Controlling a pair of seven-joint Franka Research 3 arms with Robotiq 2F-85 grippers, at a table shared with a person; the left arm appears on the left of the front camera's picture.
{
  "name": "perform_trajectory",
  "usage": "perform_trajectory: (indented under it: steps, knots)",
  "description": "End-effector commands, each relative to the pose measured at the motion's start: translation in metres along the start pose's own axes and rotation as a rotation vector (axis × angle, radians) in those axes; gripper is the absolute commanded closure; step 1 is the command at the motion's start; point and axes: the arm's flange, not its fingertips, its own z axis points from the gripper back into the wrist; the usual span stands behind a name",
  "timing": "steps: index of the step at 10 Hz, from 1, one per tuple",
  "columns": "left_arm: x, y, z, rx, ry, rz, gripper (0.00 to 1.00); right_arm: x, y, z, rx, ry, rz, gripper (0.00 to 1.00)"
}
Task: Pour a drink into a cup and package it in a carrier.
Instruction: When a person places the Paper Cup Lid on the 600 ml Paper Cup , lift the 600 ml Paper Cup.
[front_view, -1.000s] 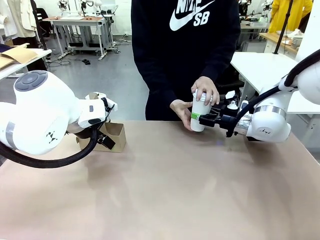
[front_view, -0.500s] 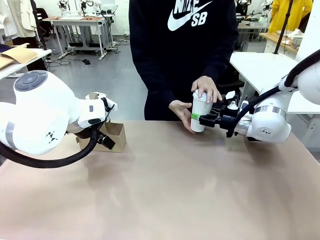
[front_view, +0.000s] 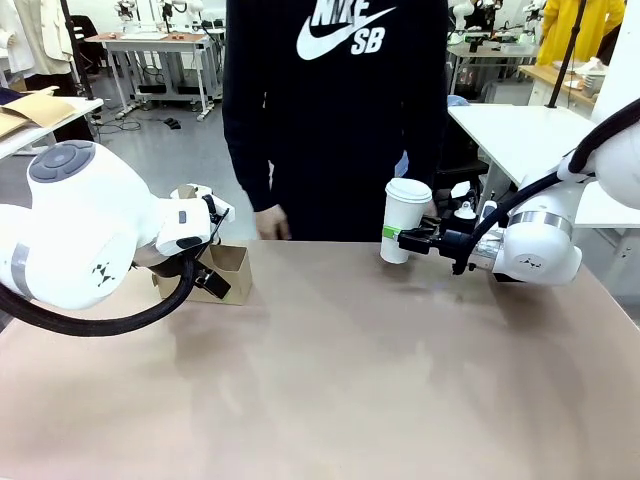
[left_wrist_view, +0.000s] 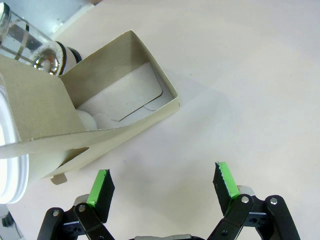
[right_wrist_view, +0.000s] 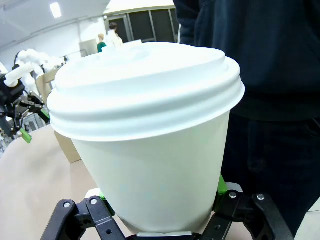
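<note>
My right gripper (front_view: 398, 238) is shut on the lower part of the cup (front_view: 403, 220), a tall white paper cup with a white lid on it, held upright just above the far side of the table. In the right wrist view the cup (right_wrist_view: 155, 150) rises between the fingers (right_wrist_view: 100, 210). The drink is hidden. At the far left, half behind my left arm, stands the brown cardboard carrier (front_view: 230, 270). My left gripper (left_wrist_view: 162, 182) hangs open over bare table just beside the carrier (left_wrist_view: 125, 95), with nothing between its green pads.
A person in a dark hoodie stands at the far edge, one hand (front_view: 272, 222) hanging near the table. A glass bottle (left_wrist_view: 27, 42) and the ribbed white rim of a lidded cup (left_wrist_view: 10, 165) sit at the carrier. A white side table (front_view: 510, 130) stands back right.
The person has taken both hands off the cup and stepped to the left. The cup stays in my right gripper. Neither arm has moved.
</note>
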Motion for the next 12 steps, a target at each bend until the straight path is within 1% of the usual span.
perform_trajectory:
  steps: [1,12]
  knots:
    - [-0.0001,0.0001,0.0003,-0.002,-0.001,0.000,0.00,0.0050,0.0008,-0.0026,0.002,-0.007,0.005,0.20]
    - [-0.0001,0.0001,0.0003,-0.002,-0.001,0.000,0.00,0.0050,0.0008,-0.0026,0.002,-0.007,0.005,0.20]
